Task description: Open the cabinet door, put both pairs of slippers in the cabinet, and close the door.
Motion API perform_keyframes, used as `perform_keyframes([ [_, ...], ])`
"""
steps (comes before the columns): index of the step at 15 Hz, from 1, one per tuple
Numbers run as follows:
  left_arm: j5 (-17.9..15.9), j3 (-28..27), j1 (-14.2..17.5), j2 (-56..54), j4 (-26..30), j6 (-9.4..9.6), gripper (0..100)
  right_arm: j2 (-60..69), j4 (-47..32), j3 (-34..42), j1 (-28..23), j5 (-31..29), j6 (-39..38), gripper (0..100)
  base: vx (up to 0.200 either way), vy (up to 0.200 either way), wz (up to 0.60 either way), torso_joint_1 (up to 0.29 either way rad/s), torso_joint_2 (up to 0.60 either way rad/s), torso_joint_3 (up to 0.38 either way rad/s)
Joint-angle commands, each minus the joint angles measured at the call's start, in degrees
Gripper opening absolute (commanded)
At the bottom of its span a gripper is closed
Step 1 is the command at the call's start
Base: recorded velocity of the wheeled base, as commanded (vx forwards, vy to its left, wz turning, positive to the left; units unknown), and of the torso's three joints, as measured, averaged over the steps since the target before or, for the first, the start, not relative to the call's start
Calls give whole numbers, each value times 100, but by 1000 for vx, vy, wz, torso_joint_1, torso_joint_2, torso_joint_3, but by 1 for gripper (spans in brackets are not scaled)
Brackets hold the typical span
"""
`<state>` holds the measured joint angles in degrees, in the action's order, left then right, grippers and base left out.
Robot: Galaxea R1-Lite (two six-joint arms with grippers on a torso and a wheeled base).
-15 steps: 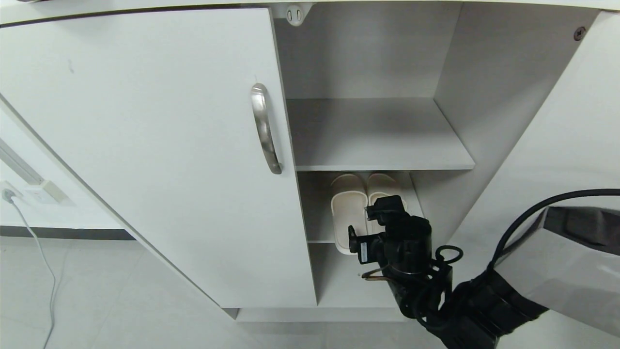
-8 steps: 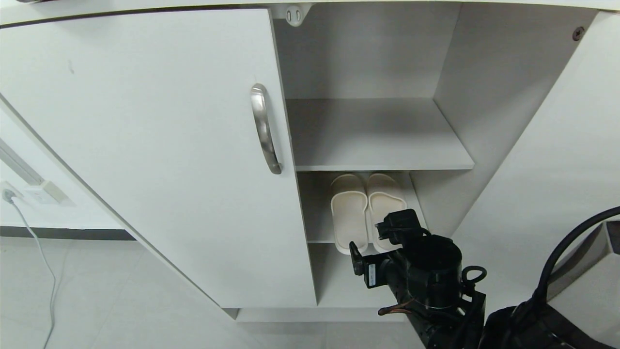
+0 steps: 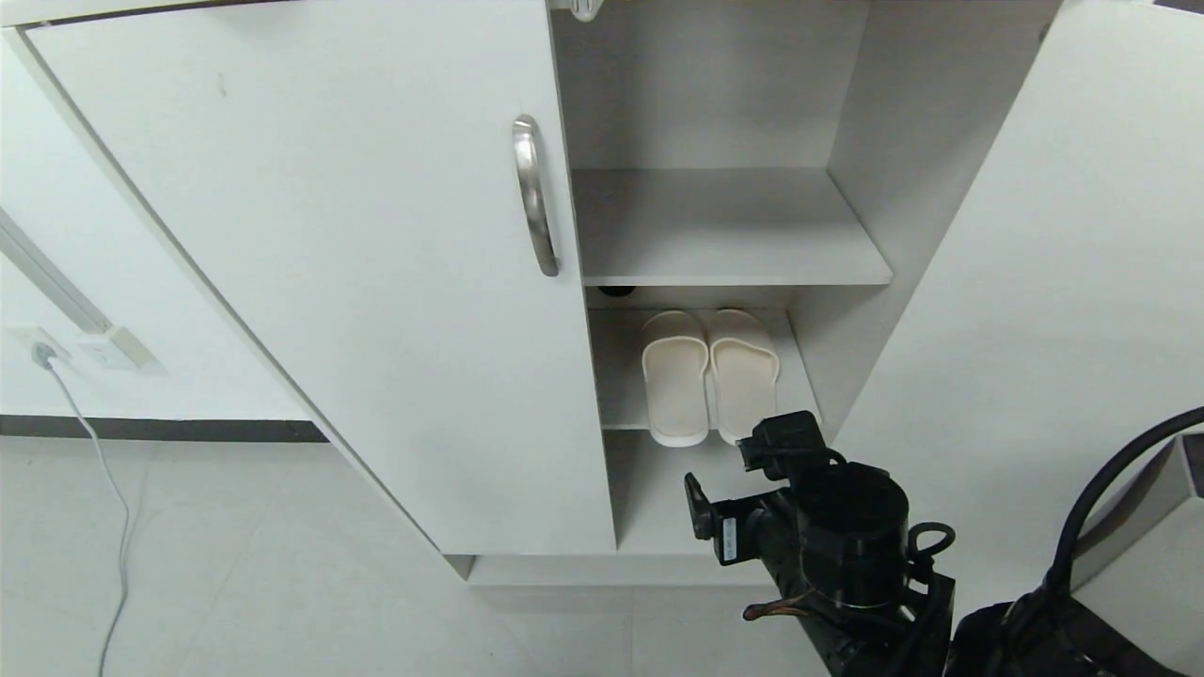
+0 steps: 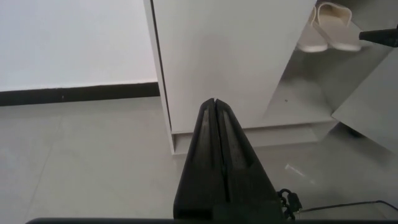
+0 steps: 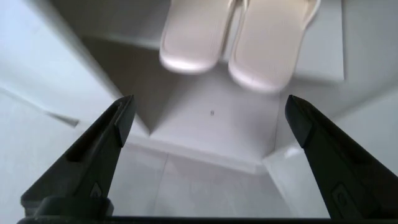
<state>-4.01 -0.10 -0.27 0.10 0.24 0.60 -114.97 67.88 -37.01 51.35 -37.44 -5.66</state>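
Note:
A cream pair of slippers [image 3: 710, 374] lies side by side on the cabinet's middle shelf [image 3: 616, 376], heels at the shelf's front edge. In the right wrist view the slippers [image 5: 233, 37] lie just beyond the fingertips. My right gripper [image 3: 743, 465] hangs open in front of the cabinet, slightly below the slippers' heels, with nothing between its fingers [image 5: 99, 146]. My left gripper [image 4: 214, 106] is shut and empty, low over the floor before the shut left door [image 4: 217, 56]. The right door [image 3: 1035, 282] stands open.
The left door [image 3: 329, 282] has a metal handle [image 3: 536, 197]. The upper shelf [image 3: 724, 226] and bottom shelf [image 3: 658, 498] are bare. A small dark thing [image 3: 616, 291] shows under the upper shelf. A wall socket [image 3: 38, 353] with a cable [image 3: 118, 508] is at left.
My right gripper has drawn back from the slippers toward me, leaving them on the shelf. The head camera has also shifted, so the cabinet sits higher in the picture.

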Motion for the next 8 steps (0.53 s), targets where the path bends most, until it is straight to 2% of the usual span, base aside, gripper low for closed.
perform_keyframes([
  [1, 6, 1, 0, -1, 2, -7, 0, -26, 6, 27, -2, 17, -6, 100, 0, 0, 0, 0, 0, 0],
  [8, -3, 1, 0, 8, 2, 11, 0, -236, 15, 27, -2, 52, -6, 100, 0, 0, 0, 0, 0, 0],
])
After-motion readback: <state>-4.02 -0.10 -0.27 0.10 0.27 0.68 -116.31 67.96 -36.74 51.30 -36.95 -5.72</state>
